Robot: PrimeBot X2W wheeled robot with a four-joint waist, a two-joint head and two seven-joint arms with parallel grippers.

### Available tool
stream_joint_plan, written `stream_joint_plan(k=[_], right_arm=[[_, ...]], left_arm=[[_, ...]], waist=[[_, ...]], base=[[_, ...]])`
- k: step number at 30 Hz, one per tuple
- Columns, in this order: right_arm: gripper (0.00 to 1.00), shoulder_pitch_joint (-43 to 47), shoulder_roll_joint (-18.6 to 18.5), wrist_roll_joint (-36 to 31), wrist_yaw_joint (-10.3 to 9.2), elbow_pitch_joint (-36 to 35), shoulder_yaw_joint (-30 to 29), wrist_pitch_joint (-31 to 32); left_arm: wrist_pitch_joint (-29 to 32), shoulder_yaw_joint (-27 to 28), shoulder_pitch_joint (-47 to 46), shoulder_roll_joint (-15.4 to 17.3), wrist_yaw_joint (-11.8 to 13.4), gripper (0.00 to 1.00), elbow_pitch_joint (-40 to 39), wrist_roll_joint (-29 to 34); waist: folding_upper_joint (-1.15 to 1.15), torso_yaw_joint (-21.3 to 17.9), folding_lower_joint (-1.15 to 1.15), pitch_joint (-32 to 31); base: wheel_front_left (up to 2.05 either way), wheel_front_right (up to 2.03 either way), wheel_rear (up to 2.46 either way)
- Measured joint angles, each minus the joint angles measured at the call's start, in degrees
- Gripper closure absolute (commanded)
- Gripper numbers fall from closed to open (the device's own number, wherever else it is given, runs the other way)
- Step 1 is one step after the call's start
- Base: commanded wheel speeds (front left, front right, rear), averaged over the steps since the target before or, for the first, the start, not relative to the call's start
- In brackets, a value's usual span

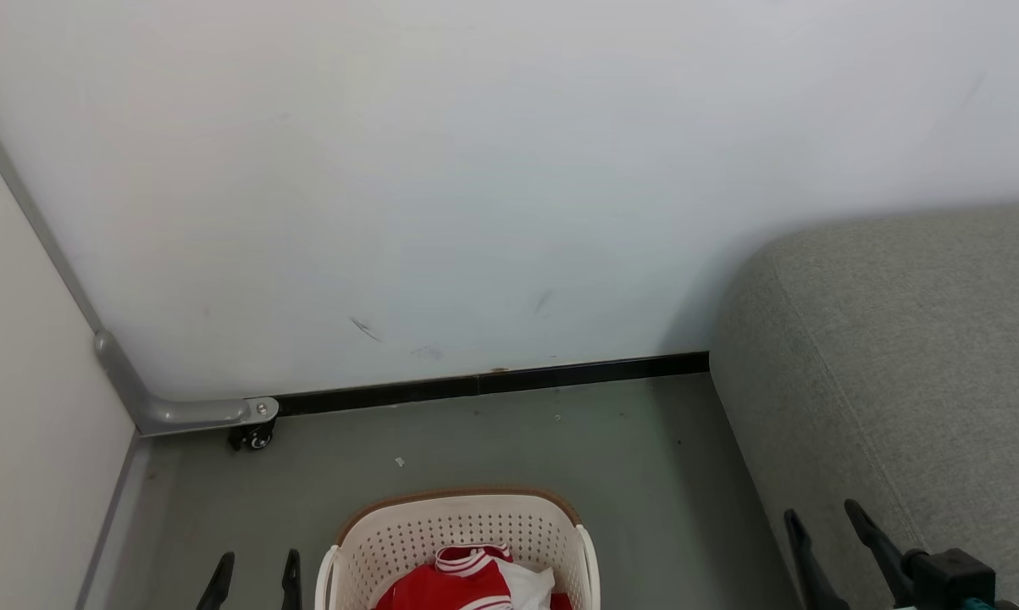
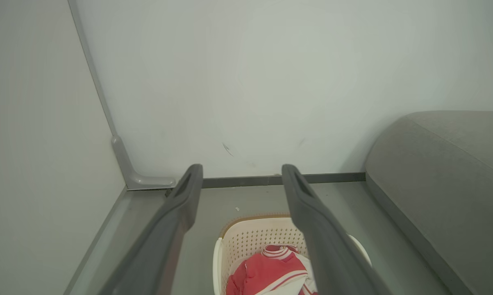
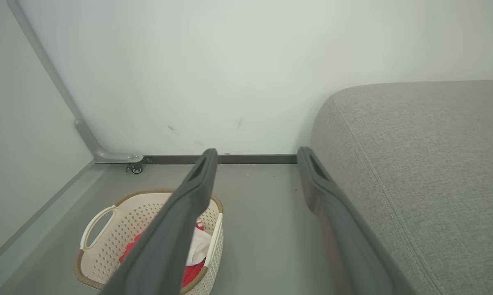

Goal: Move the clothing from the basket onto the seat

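The cream-white perforated basket (image 1: 467, 529) with a brown rim stands on the grey floor at the bottom middle of the head view. Red clothing (image 1: 454, 585) with white trim lies bunched inside it. The grey woven seat (image 1: 907, 356) rises at the right. My left gripper (image 1: 255, 566) stands open just left of the basket, nothing between its fingers. My right gripper (image 1: 824, 518) is open at the seat's front face. In the left wrist view the basket (image 2: 250, 241) and clothing (image 2: 266, 272) sit below the left gripper (image 2: 242, 170). The right wrist view has the basket (image 3: 131, 217), seat (image 3: 426, 151) and right gripper (image 3: 257, 152).
A white wall with a dark baseboard (image 1: 492, 385) closes the space behind the basket. A pale panel with a grey metal foot (image 1: 179, 413) and a small caster (image 1: 257, 438) bounds the left side. Grey floor (image 1: 628, 474) lies between basket and seat.
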Motion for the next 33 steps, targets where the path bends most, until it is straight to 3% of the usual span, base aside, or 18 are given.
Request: stream_joint_plan(k=[33], right_arm=[[0.0, -1.8, 0.0, 0.9, 0.0, 2.0, 0.1, 0.0]], left_arm=[[0.0, -1.5, -1.4, 0.0, 1.4, 0.0, 3.4, 0.0]], waist=[[0.0, -0.1, -0.01, -0.1]], base=[[0.0, 0.0, 0.0]])
